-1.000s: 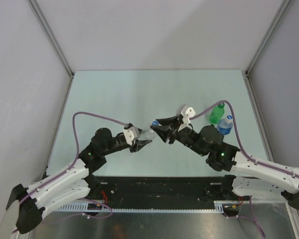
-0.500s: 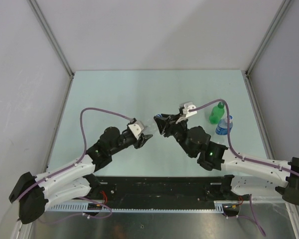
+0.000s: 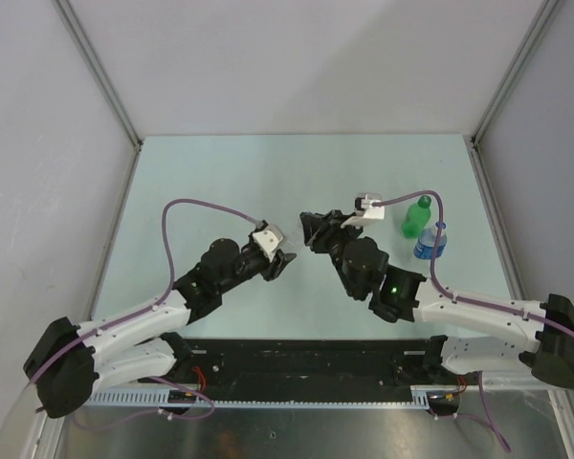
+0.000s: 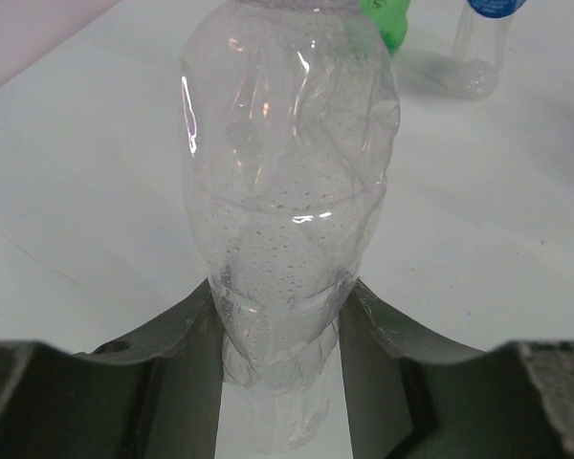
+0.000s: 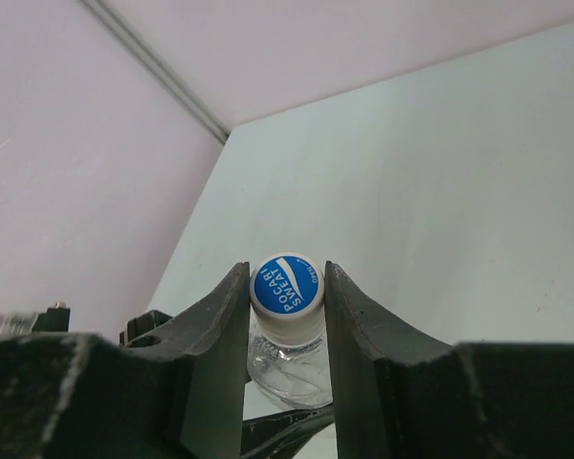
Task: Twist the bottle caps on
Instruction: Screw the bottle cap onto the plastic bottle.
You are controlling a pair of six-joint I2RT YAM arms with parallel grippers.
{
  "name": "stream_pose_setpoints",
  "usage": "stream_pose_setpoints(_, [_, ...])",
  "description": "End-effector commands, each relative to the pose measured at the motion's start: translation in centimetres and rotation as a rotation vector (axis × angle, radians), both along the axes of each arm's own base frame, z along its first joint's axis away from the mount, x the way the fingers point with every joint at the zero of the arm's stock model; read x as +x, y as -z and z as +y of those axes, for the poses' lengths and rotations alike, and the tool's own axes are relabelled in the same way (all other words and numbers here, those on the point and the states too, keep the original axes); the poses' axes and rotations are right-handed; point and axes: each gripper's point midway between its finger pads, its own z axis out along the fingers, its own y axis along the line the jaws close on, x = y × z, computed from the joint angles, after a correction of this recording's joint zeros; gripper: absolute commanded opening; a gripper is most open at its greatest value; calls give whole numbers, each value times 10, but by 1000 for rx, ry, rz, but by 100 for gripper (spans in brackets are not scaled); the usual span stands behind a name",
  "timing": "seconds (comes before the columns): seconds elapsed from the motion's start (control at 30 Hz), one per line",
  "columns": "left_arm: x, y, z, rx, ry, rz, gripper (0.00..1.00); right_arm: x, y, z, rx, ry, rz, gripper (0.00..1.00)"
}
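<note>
**Left pincer** (image 4: 282, 292): closed on the lower body of the clear unlabelled bottle (image 4: 289, 191), one finger on each side and touching the plastic. The bottle is crumpled and misted with droplets inside. It is held clear of the bench (image 3: 220, 182), near the middle of the work area and towards the near side.

**Right pincer** (image 5: 285, 279): closed narrowly on a white cap (image 5: 287, 287) with a blue printed top. Both fingers touch the cap's sides. The cap sits on the neck of the clear unlabelled bottle, which shows directly beneath it in the right wrist view. Whether the thread is engaged cannot be told.

**Relation of the arms:** in the top view the two pincers face each other, the left from the near left and the right from the near right, with the bottle between them.

**Other bottles:** the green bottle (image 3: 416, 217) and the blue-labelled bottle (image 3: 430, 241) stand upright on the bench at the right, just beside each other, the green one farther back. Both are apart from the pincers.
</note>
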Motion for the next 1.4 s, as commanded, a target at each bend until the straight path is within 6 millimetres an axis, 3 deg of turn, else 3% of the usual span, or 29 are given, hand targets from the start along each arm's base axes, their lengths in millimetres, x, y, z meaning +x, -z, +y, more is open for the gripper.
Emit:
stream_pose_setpoints(0.0, [22, -134, -6, -318, -95, -249, 0, -8, 50, 8, -69, 20, 141, 0])
stream_pose_setpoints(0.27, [28, -126, -6, -305, -130, -238, 0, -11, 49, 10, -104, 13, 122, 2])
stream_pose_setpoints(0.47, [25, -114, -10, -289, -101, -215, 0, -15, 34, 16, -144, -57, 55, 37])
stream_pose_setpoints(0.6, [20, -102, -10, -277, -89, -196, 0, -16, 18, 14, -168, -79, -8, 47])
stream_pose_setpoints(0.77, [14, -94, -5, -276, -85, -186, 0, -22, -3, 10, -218, -111, -99, 66])
stream_pose_setpoints(1.07, [-1, -83, -3, -240, -15, -219, 0, -67, -12, 19, -449, -459, -294, 92])
stream_pose_setpoints(1.17, [-6, -74, -3, -185, 39, -249, 0, -94, 4, 12, -657, -662, -417, 94])
stream_pose_setpoints(1.37, [-47, -49, -9, -76, 358, -311, 0, -135, 28, -20, -900, -920, -623, 94])
